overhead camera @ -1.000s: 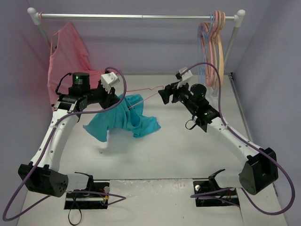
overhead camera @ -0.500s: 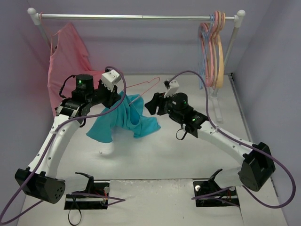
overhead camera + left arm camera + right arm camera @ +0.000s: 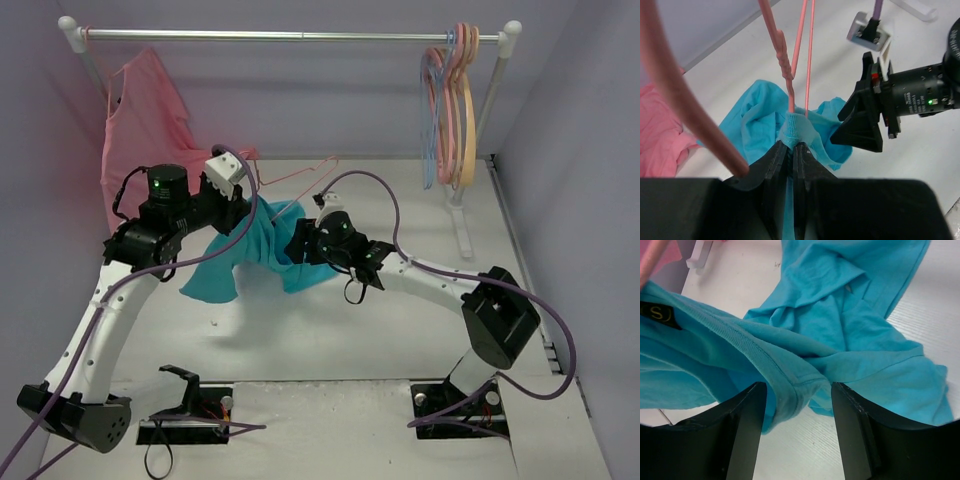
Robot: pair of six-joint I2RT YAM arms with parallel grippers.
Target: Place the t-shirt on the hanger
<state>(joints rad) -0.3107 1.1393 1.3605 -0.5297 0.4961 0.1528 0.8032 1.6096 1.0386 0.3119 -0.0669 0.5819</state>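
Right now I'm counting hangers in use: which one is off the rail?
The thin pink wire hanger, held with the t-shirt collar in the jaws of the left gripper; the other hangers hang on the rail.

left claw [image 3: 791, 146] pinched closed, right claw [image 3: 797, 390] spread wide, both arms reaching inward.

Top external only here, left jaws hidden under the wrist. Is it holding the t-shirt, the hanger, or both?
Observer: Left wrist view: the left gripper is shut on a ribbed band of the t-shirt. The wires of the hanger vanish into that cloth at the pinch, so I cannot tell whether they are clamped too.
Operator: Right gripper closed?
Observer: No. Right wrist view shows the right gripper open, a folded shirt edge between its fingers.
Operator: Which part?
Observer: A black tag marked S sits just left of that fold.
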